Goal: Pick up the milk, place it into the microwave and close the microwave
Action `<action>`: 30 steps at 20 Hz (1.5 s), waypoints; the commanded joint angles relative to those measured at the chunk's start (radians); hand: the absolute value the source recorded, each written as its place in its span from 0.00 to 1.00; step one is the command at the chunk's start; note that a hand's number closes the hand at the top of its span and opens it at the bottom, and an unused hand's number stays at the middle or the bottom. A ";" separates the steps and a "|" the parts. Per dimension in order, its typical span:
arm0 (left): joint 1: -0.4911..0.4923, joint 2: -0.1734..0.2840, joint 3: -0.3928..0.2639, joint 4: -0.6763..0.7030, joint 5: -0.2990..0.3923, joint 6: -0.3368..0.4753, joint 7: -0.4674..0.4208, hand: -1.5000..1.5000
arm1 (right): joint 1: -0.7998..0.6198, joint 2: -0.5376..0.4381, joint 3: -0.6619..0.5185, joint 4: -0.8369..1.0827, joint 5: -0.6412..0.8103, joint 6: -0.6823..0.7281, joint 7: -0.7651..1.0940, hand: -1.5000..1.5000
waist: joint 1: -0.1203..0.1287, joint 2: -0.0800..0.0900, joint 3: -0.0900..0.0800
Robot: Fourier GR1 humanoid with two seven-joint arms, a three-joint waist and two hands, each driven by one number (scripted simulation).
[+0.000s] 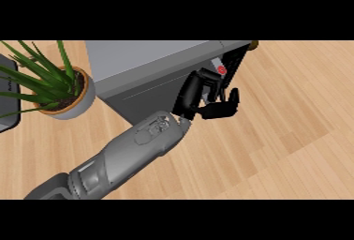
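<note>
Head view shows a wide wooden tabletop [276, 140], and it fills most of what we can see. On it, near the top, sits a big grey microwave [145, 70]. Its dark door [239, 58] stands out at the right side and looks partly open.

A long grey arm [138, 150] comes in from the lower left corner and reaches up to the microwave. To the left is a green plant [41, 75] with long thin leaves in a round pot [76, 105]. A dark thing [5, 93] peeks in at the left edge, and I cannot tell what it is.

At the end of the arm is the left robot hand [214, 108]. It is black. Its fingers are curled round the milk, so it is holding it. It sits right by the microwave's open side, close to the door. The right robot hand does not show at all.

The smallest thing is the milk [220, 68]. It is a little white shape with a red spot, held in the fingers, between the grey box and the dark door. It looks like it is still in the hand, at the microwave's opening.

So I think the job now is to place the milk inside the microwave, and after that to shut the door. To shut it well, the robot hand should lay flat fingers on the outside of the door and push it slowly. It should keep its fingers out of the gap and not bump the milk. It should push until the door sits flat on the grey box.
</note>
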 commanded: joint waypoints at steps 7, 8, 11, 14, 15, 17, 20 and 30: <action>-0.100 -0.051 0.005 0.062 0.016 -0.002 0.010 1.00 | -0.029 -0.030 -0.015 0.014 -0.051 0.015 0.025 0.00 | -0.029 0.017 0.003; -0.100 -0.051 0.006 0.065 0.018 0.003 0.011 1.00 | -0.030 -0.035 -0.015 0.015 -0.058 0.021 0.029 0.00 | -0.026 0.015 0.003; -0.049 -0.051 0.099 0.094 0.065 0.145 0.006 1.00 | -0.027 -0.037 -0.028 0.023 -0.078 0.017 0.032 0.00 | 0.013 0.006 0.001; -0.041 -0.054 0.108 0.136 0.085 0.166 0.025 1.00 | -0.032 -0.047 -0.045 0.020 -0.096 0.010 0.040 0.00 | 0.032 0.005 0.000; -0.050 -0.054 0.119 0.146 0.087 0.167 0.022 1.00 | -0.030 -0.047 -0.053 0.026 -0.099 0.008 0.039 0.00 | 0.037 0.007 0.001; -0.039 -0.044 0.112 0.167 0.093 0.149 0.013 1.00 | -0.030 -0.057 -0.081 0.023 -0.108 -0.007 0.041 0.00 | 0.046 0.006 -0.001; -0.025 -0.032 0.092 0.183 0.117 0.114 0.011 1.00 | -0.022 -0.068 -0.108 0.025 -0.115 -0.010 0.040 0.00 | 0.072 0.008 -0.001; -0.043 0.041 0.025 0.239 0.150 0.019 0.004 0.00 | 0.003 -0.085 -0.158 0.007 -0.145 -0.030 0.057 0.00 | 0.131 0.014 -0.001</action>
